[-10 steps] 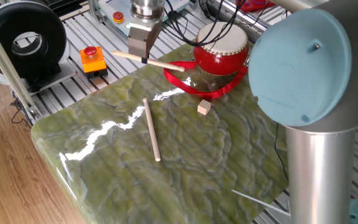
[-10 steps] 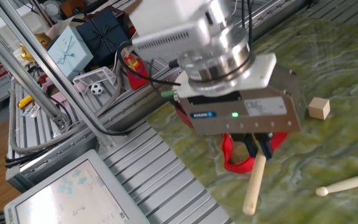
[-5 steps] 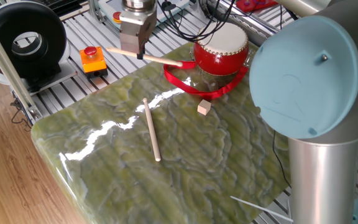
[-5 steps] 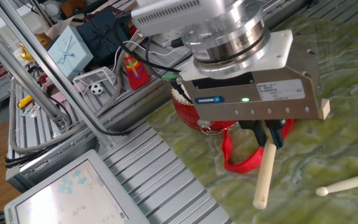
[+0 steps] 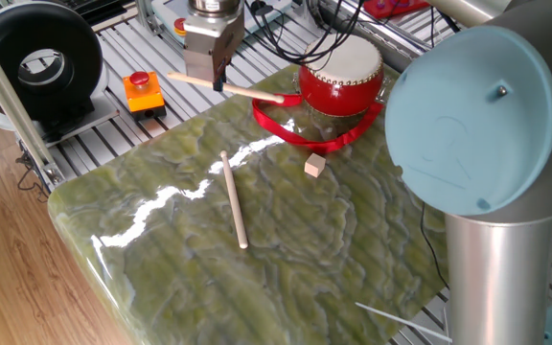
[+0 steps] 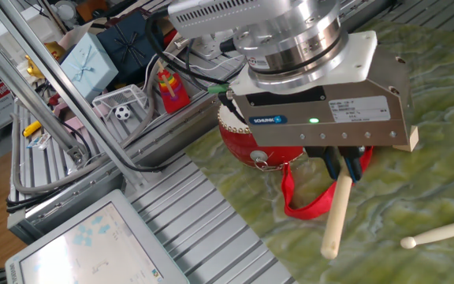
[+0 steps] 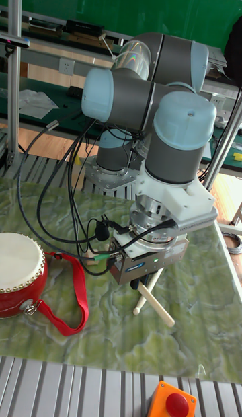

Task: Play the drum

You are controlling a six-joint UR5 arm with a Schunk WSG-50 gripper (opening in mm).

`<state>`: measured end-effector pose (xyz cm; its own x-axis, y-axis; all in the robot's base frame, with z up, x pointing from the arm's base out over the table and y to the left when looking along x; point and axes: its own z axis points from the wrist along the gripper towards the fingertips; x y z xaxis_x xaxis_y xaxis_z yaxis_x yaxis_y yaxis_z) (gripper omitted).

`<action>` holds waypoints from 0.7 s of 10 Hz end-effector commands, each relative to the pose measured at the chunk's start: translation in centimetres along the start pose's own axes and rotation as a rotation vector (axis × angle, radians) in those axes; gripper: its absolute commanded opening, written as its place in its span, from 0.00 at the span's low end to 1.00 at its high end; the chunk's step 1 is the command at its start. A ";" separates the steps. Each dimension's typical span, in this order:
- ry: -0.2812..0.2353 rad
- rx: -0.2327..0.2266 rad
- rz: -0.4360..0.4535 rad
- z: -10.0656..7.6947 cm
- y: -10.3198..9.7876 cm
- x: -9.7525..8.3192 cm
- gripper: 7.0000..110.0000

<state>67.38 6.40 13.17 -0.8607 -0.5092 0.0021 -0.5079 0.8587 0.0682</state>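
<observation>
Little change since half a second ago: gripper (image 6: 343, 165) stays clamped on drumstick (image 6: 336, 214), held off to the drum's side. Drum (image 5: 341, 79), glossy red body, cream skin, sits at the mat's far edge, ribbon (image 5: 307, 131) trailing nearer.

Green marbled tabletop (image 5: 286, 240), wooden floor (image 5: 17, 287) beside

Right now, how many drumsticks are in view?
2. One pale wooden drumstick is clamped in the gripper beside the red drum; the other lies loose on the green table.
</observation>
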 end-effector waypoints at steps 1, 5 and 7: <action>-0.001 -0.017 0.033 -0.2 0.4 0.1 0.00; 0.012 -0.007 0.065 -0.2 0.1 0.4 0.00; 0.016 -0.019 0.149 -0.2 0.4 0.4 0.00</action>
<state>66.95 6.36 13.24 -0.8940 -0.4476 0.0212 -0.4451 0.8924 0.0742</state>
